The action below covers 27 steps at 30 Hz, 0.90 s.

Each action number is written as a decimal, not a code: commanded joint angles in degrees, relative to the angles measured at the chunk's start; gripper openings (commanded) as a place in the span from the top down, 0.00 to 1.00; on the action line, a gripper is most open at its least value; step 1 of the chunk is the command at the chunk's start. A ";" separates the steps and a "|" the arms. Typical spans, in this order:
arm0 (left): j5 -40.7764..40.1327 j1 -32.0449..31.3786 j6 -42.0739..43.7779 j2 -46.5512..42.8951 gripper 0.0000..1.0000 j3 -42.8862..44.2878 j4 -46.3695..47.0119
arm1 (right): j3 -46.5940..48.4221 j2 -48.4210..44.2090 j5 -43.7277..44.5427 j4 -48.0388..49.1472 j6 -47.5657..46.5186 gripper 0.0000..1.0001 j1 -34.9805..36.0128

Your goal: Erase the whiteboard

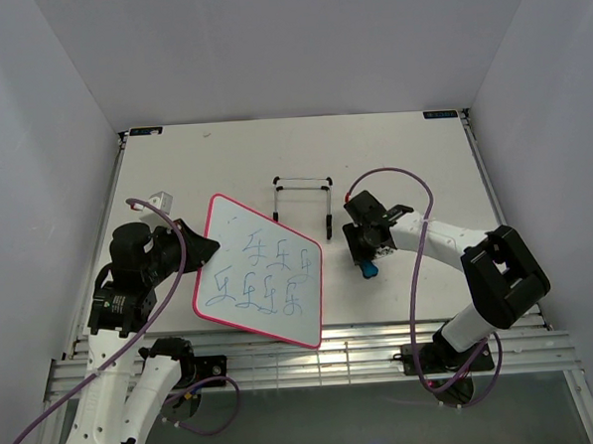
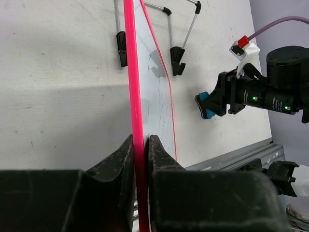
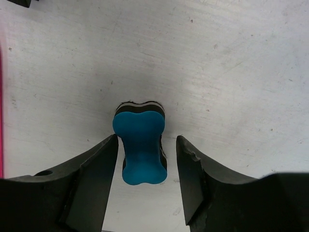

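The whiteboard point(image 1: 261, 271), glossy white with a pink-red frame and blue-green scribbles, is tilted up at the middle left of the table. My left gripper point(image 1: 200, 249) is shut on its left edge; in the left wrist view the pink frame point(image 2: 135, 96) runs between my closed fingers point(image 2: 141, 145). The blue bone-shaped eraser point(image 1: 369, 269) lies on the table right of the board. My right gripper point(image 1: 366, 258) is open around it; in the right wrist view the eraser point(image 3: 141, 145) sits between the fingers, touching neither.
A thin silver wire stand point(image 1: 305, 197) lies on the table behind the board, also in the left wrist view point(image 2: 174, 50). The metal rail point(image 1: 383, 347) runs along the table's near edge. White walls enclose the table.
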 commanded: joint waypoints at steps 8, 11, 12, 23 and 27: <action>-2.57 -0.24 5.62 -0.26 1.00 1.91 -0.34 | 1.34 -0.58 -0.93 -1.37 -1.64 0.48 -0.15; -2.48 -0.24 5.62 0.00 1.00 1.83 -0.25 | 0.73 -0.49 -1.11 -1.46 -1.73 0.48 -0.24; -2.48 -0.24 5.62 -0.08 1.00 1.83 -0.25 | 0.55 -0.40 -1.20 -1.46 -1.73 0.49 -0.24; -2.92 -0.15 5.80 0.00 1.00 2.00 -0.08 | -0.86 -1.10 -1.02 -1.54 -1.47 0.48 -0.33; -2.92 -0.24 5.80 0.01 1.00 2.00 -0.17 | -1.21 -1.10 -1.11 -1.37 -1.47 0.51 -0.33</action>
